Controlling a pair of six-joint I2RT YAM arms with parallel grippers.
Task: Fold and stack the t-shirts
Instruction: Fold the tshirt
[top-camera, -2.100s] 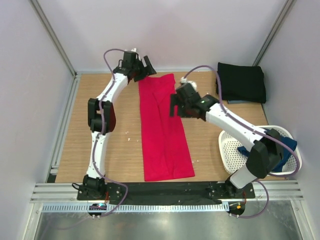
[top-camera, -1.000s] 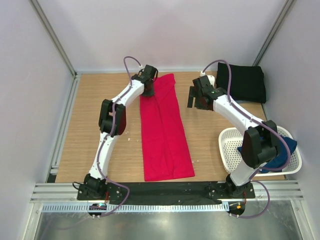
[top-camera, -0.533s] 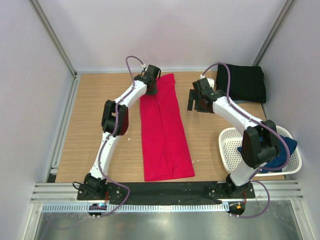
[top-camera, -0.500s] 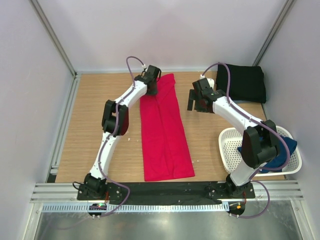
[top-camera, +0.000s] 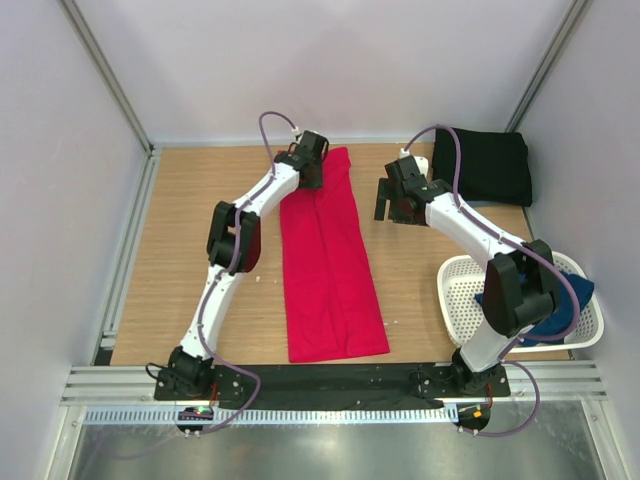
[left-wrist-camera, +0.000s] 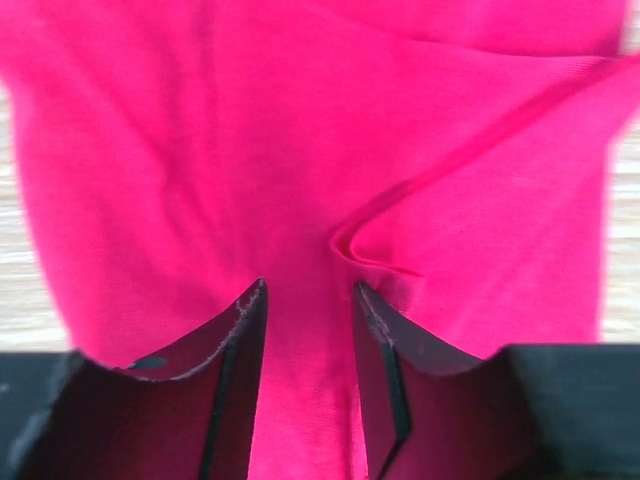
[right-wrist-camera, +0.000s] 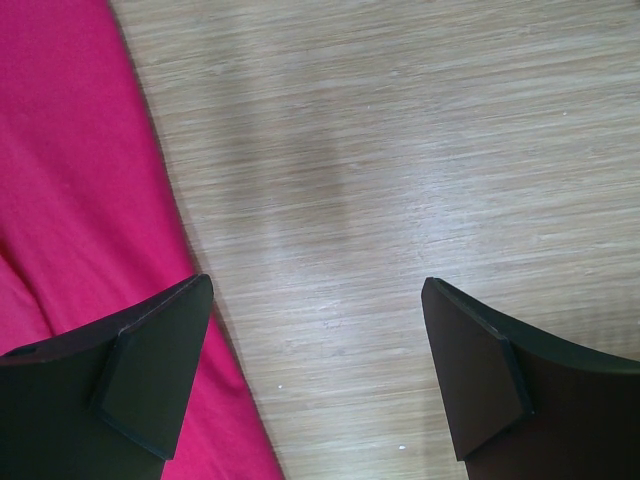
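The red t-shirt (top-camera: 330, 260), folded lengthwise into a long strip, lies down the middle of the table. My left gripper (top-camera: 313, 168) is at its far end, pressed down on the cloth. In the left wrist view the red cloth (left-wrist-camera: 200, 150) fills the frame. The left gripper (left-wrist-camera: 310, 288) has its jaws narrowly apart, with cloth between them and a pucker at the right fingertip (left-wrist-camera: 362, 295). My right gripper (top-camera: 388, 208) is open and empty over bare wood just right of the shirt. In its wrist view (right-wrist-camera: 318, 285) the shirt's edge (right-wrist-camera: 70, 180) lies by the left finger. The folded black t-shirt (top-camera: 483, 165) sits at the back right. The navy t-shirt (top-camera: 572, 288) is in the basket.
The white perforated basket (top-camera: 455, 300) stands at the right near edge, partly under my right arm. Walls close in the table at the back and both sides. Bare wood (right-wrist-camera: 400, 150) shows between the red shirt and the black one.
My left gripper has slid right at the red shirt's far end. My right gripper moved back toward the far right, then stayed still.
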